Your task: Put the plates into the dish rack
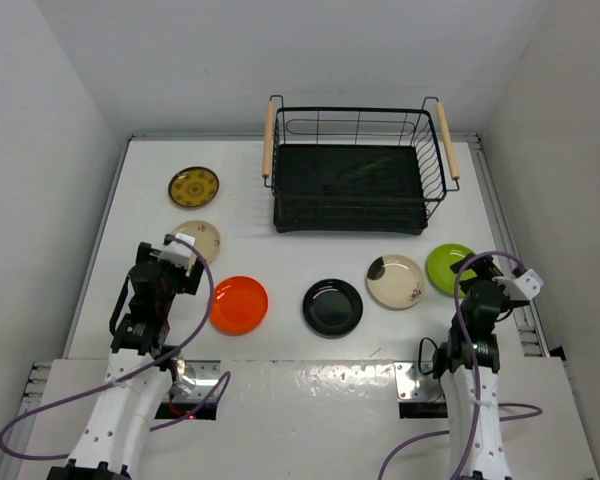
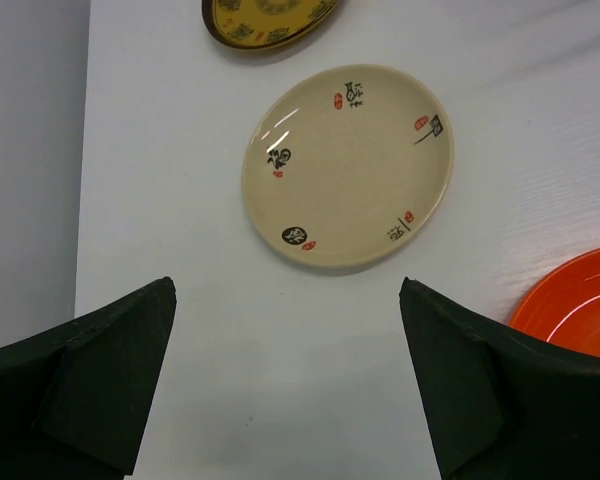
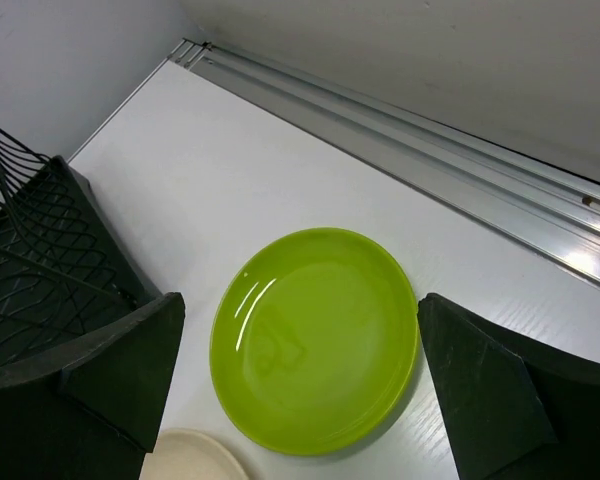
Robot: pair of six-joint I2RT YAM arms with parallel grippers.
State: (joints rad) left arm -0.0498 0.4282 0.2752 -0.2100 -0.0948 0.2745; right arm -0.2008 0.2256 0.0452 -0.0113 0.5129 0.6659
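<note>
This is a robot test cell in a lab, not a kitchen. A white counter (image 1: 280, 200) is boxed in by plain white panel walls (image 1: 40, 150). Two white robot arms (image 1: 130, 425) are bolted at its near edge, trailing purple cables (image 1: 25, 415). An aluminium rail (image 3: 460, 190) runs along one side.

The left arm (image 1: 152, 295) stood folded up over its base, wrist tilted down, jaws spread wide and empty. The right arm (image 1: 480, 320) stood folded likewise, wrist angled down, jaws wide apart, gripping nothing.
</note>
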